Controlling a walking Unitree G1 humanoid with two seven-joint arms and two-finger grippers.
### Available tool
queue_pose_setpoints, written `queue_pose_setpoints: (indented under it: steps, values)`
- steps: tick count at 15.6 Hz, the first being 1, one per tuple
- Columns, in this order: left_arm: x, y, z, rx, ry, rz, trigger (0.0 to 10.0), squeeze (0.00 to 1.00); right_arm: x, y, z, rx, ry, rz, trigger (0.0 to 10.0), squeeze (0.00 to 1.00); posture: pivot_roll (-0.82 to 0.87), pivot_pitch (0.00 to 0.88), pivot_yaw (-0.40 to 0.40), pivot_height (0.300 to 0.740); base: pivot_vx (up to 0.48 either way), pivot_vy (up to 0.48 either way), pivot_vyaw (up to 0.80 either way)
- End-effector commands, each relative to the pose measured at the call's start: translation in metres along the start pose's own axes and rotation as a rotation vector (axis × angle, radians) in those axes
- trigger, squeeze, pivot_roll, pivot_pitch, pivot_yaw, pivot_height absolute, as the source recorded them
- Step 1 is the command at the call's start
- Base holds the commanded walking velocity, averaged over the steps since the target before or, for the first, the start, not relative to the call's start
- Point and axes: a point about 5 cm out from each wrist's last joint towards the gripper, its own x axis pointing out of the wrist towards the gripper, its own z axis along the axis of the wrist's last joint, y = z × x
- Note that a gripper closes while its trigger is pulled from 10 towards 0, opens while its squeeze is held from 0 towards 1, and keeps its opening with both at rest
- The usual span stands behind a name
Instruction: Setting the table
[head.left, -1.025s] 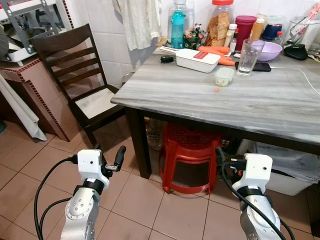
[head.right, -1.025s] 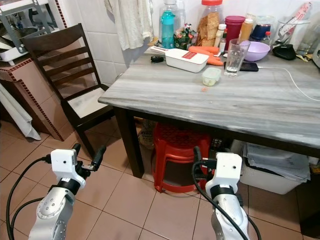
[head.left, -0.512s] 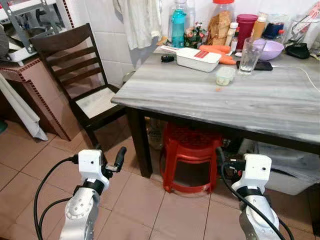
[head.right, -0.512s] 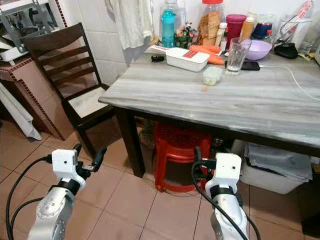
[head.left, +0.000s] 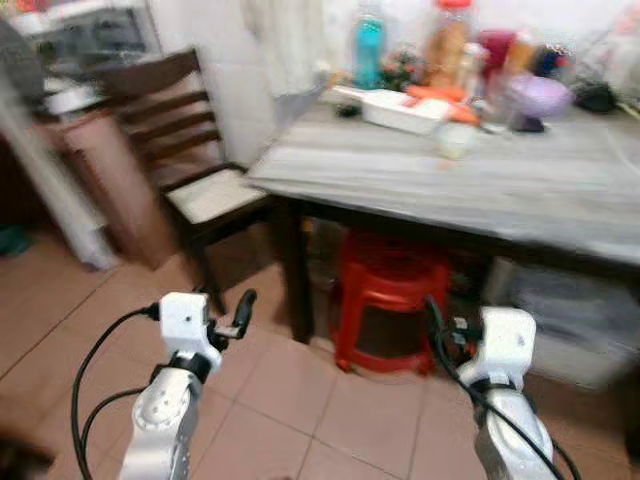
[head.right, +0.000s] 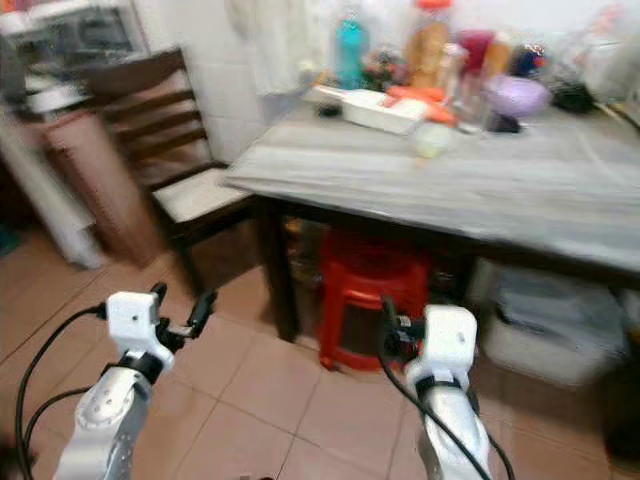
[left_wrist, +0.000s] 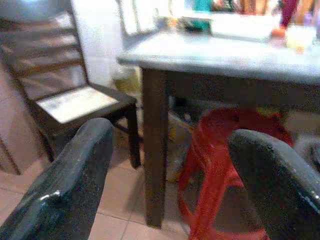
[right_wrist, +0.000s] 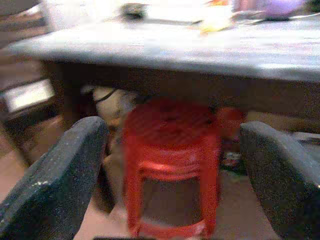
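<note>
Head views blurred, robot looks mid-walk or mid-turn. Task barely started, as far as I can judge.

Left hand (head.left: 228, 318) about level with the desk top at 7 o'clock in the head view, fingers spread wide, holding nothing. Right hand (right_wrist: 165, 165) about as high at 5 o'clock, fingers also wide apart, nothing between them; it points at the red stool (head.left: 385, 305) under the desk (head.left: 450, 190).

Desk ahead at 12 to 2 o'clock. All items bunched along its far edge: white tray (head.left: 400, 108), small pale container (head.left: 455, 140), purple bowl (head.left: 540, 95), teal bottle (head.left: 368, 52), jars and other bottles, too blurred to sort. Near half of the desk is bare grey top. No place setting laid out anywhere visible.

Dark wooden chair (head.left: 175, 150) at 10 o'clock, beside the desk's left corner.

Left to do: close in on the desk, raise the arms, pick items from the far cluster, lay them out. Essentially everything.
</note>
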Motion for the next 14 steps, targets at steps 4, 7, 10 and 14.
queue_pose_setpoints:
  steps: [4,7,10,14]
  values:
    - [-0.005,0.005,-0.007,0.007,0.039,0.014,10.0,0.0,0.002,0.003,0.0,0.005,0.009,0.002,10.0,0.0,-0.06,0.0,0.096,0.74,-0.259,0.0,0.0]
    - [-0.004,0.003,-0.005,0.016,0.02,-0.009,10.0,0.0,0.001,0.001,0.001,-0.017,0.007,-0.03,10.0,0.0,-0.06,0.0,0.097,0.74,-0.171,0.0,0.0]
    - [-0.004,0.001,0.001,-0.037,-0.013,-0.04,10.0,0.0,0.0,-0.001,0.004,-0.023,-0.018,-0.051,10.0,0.0,-0.06,0.0,0.093,0.74,0.0,0.0,0.0]
    - [-0.003,-0.002,0.003,-0.02,-0.017,-0.046,10.0,0.0,0.003,-0.002,0.007,-0.001,-0.019,-0.056,10.0,0.0,-0.06,0.0,0.091,0.74,0.0,0.0,0.0]
